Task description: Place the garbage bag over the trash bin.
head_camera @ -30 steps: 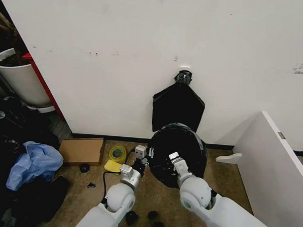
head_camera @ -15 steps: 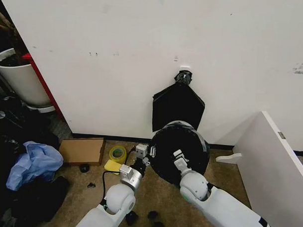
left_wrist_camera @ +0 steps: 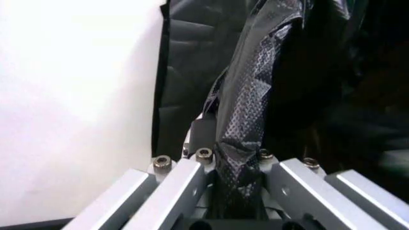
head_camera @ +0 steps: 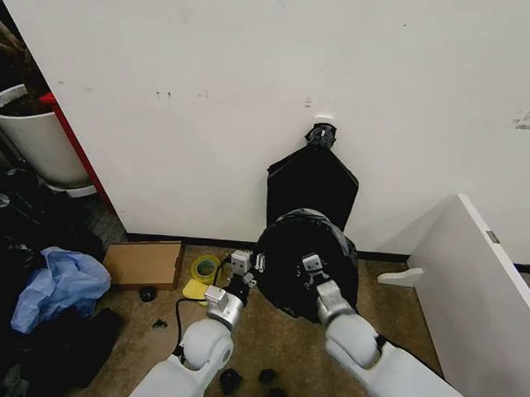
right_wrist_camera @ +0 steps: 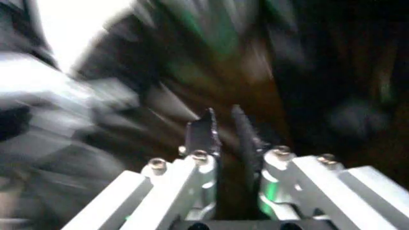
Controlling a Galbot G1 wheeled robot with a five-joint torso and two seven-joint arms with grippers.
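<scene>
Brown floor (head_camera: 277, 356), white wall (head_camera: 252, 76), cardboard box (head_camera: 142, 263) alongside.

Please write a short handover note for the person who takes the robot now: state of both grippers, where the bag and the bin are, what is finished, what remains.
Left gripper: shut on a fold of the garbage bag, at the bag's left side, low before the wall.
Right gripper: at the bag's front, fingers close together; the blurred wrist view does not show if they pinch plastic.
Garbage bag: held up off the floor by the left gripper, hanging open by the wall, under the flat black bundle.
Trash bin: not visible; presumably under the bag.
Done: bag lifted and partly opened, not yet fitted over the bin.
Left: fit the bag around the rim, then release.
</scene>
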